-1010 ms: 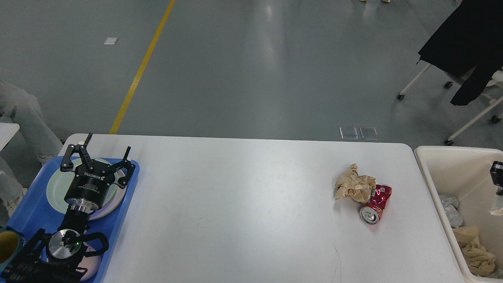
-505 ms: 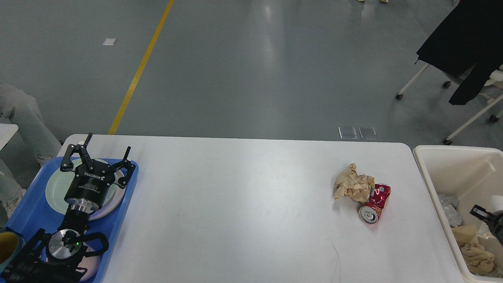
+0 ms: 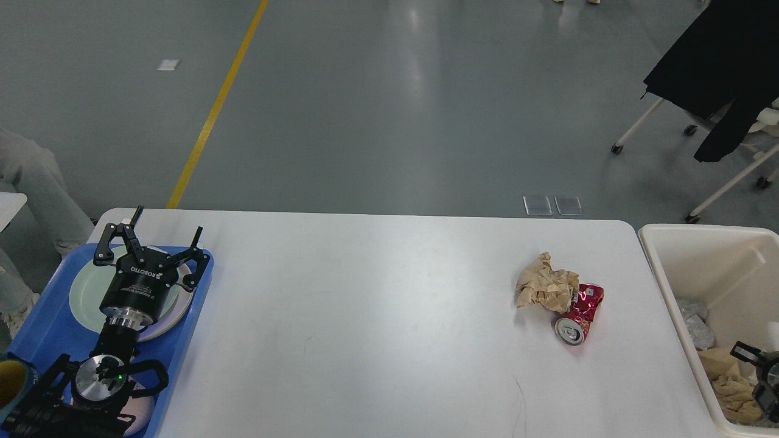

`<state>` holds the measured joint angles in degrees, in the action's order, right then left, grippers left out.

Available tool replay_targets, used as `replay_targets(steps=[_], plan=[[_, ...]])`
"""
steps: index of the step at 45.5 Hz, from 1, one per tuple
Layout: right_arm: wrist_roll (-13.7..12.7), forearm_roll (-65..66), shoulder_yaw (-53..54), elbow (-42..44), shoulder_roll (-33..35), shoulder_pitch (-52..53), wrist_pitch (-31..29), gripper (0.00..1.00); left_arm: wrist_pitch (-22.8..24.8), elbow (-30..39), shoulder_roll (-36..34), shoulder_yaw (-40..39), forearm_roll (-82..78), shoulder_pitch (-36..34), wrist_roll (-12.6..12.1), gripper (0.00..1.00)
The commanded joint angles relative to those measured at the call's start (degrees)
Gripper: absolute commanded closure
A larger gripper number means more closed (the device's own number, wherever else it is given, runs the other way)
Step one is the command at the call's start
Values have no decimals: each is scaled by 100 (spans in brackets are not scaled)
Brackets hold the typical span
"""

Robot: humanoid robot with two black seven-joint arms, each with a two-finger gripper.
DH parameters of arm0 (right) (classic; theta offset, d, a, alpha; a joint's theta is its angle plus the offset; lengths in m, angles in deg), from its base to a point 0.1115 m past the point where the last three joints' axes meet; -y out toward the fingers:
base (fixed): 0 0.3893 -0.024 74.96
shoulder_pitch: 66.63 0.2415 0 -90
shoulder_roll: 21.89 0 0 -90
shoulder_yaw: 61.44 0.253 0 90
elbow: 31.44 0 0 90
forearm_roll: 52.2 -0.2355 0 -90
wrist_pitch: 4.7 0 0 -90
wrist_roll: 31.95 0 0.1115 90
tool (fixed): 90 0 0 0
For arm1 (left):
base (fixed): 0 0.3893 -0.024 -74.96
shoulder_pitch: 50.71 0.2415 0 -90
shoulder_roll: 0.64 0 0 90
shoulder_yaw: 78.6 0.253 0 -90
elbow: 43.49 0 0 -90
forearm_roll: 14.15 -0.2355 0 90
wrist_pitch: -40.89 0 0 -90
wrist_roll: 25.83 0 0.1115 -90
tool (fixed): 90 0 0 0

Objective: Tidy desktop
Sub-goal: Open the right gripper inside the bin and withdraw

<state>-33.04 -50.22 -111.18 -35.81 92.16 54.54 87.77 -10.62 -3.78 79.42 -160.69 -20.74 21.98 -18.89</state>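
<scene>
The white desktop (image 3: pixel 389 316) holds a crumpled brown paper ball (image 3: pixel 546 291) and a crushed red can (image 3: pixel 579 314), touching each other at the right. My left gripper (image 3: pixel 151 240) is open and empty, hovering over the stacked plates (image 3: pixel 82 292) on the blue tray (image 3: pixel 42 328) at the far left. Only a dark part of my right gripper (image 3: pixel 754 362) shows at the right edge, low over the cream bin (image 3: pixel 700 255). Its fingers cannot be told apart.
The bin holds crumpled brown paper (image 3: pixel 733 386) and grey foil (image 3: pixel 697 325). A cup with a yellow inside (image 3: pixel 9 389) sits at the tray's near left. A person's legs stand left of the table, and a chair with a black garment stands far right.
My right gripper has moved down along the right edge, lower over the bin. The left arm, the paper ball and the can have not moved.
</scene>
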Motion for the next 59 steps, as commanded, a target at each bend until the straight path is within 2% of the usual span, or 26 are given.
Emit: replay_targets(steps=[1, 23, 33, 39, 43, 49, 55, 59], plan=[[4, 12, 0, -11, 12, -23, 78, 0, 0, 1, 2, -1, 0, 0, 0, 4], [-14, 56, -27, -82, 47, 179, -10, 0, 0, 1, -7, -1, 0, 0, 0, 4], [-58, 65, -115, -47, 232, 531, -958, 0, 0, 1, 2, -1, 0, 0, 0, 4], [-295, 92, -115, -117, 416, 882, -1266, 0, 0, 1, 2, -1, 0, 0, 0, 4], [-418, 311, -123, -292, 513, 1356, -1713, 0, 0, 1, -7, -1, 0, 0, 0, 4], [-444, 934, -141, -1292, 758, 2296, -2075, 0, 0, 1, 2, -1, 0, 0, 0, 4], [-479, 1646, -281, -3058, 1233, 3552, -2084, 0, 0, 1, 2, -1, 0, 0, 0, 4], [-532, 1762, -991, -4078, 1216, 4606, -2128, 0, 0, 1, 2, -1, 0, 0, 0, 4]])
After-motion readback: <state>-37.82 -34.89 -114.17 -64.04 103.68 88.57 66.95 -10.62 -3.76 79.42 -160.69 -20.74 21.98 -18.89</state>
